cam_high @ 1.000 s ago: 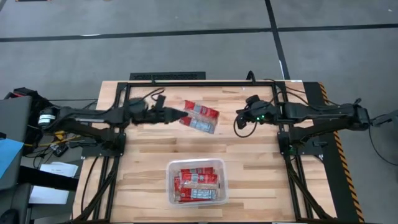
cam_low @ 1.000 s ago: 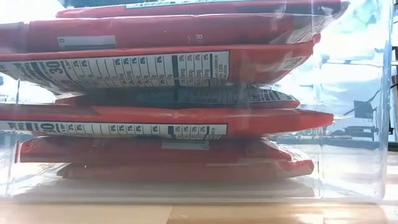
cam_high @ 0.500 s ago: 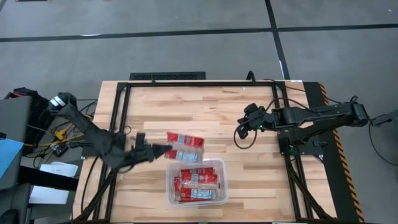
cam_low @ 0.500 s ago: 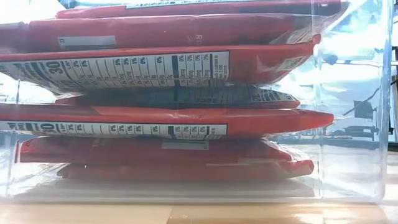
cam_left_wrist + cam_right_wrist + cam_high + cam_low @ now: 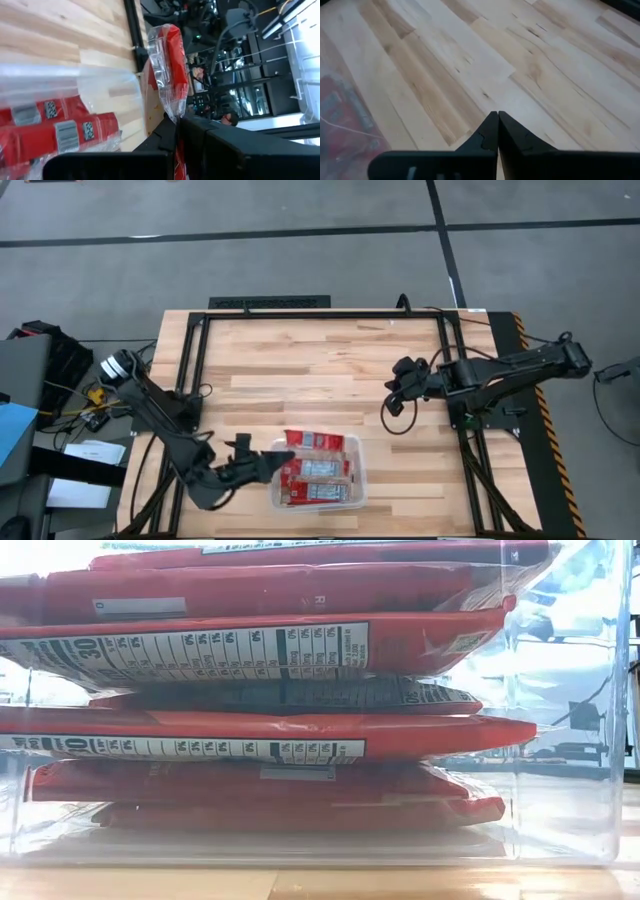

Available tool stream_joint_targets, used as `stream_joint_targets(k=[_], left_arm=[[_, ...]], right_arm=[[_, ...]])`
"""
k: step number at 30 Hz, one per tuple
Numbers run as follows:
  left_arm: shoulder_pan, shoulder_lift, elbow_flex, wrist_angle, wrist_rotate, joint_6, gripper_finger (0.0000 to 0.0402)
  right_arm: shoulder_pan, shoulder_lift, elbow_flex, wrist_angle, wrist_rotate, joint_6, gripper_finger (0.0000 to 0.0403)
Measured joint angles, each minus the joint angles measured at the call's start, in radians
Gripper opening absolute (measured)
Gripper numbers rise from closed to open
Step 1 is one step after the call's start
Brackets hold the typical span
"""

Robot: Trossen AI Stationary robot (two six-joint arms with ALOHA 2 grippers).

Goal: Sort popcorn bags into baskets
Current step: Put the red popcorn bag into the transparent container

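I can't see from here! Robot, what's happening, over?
Left end effector shut on popcorn bag at bin. Right end effector shut, waiting. Nothing blocking.

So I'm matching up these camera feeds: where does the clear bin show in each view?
High view: the clear bin sits near the table's front edge, centre.
Low view: its wall fills the frame, popcorn bags stacked inside.
Left wrist view: its rim lies beyond the left tool, which grips one bag.
Right wrist view: a blurred edge.
Shared landmark: the red bags.
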Motion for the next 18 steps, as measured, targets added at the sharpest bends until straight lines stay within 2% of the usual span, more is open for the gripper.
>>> stream_joint_targets(k=[9,15,18], left_arm=[[0.0,0.085,0.002,-0.014,0.055,-0.195,0.0],[-0.008,0.082,0.002,-0.02,0.086,-0.176,0.0],[-0.008,0.082,0.002,-0.018,0.151,-0.128,0.0]], right_arm=[[0.042,0.0,0.0,-0.05,0.015,0.05,0.0041],[0.061,0.0,0.0,-0.051,0.015,0.052,0.0028],[0.071,0.0,0.0,-0.051,0.016,0.052,0.0023]])
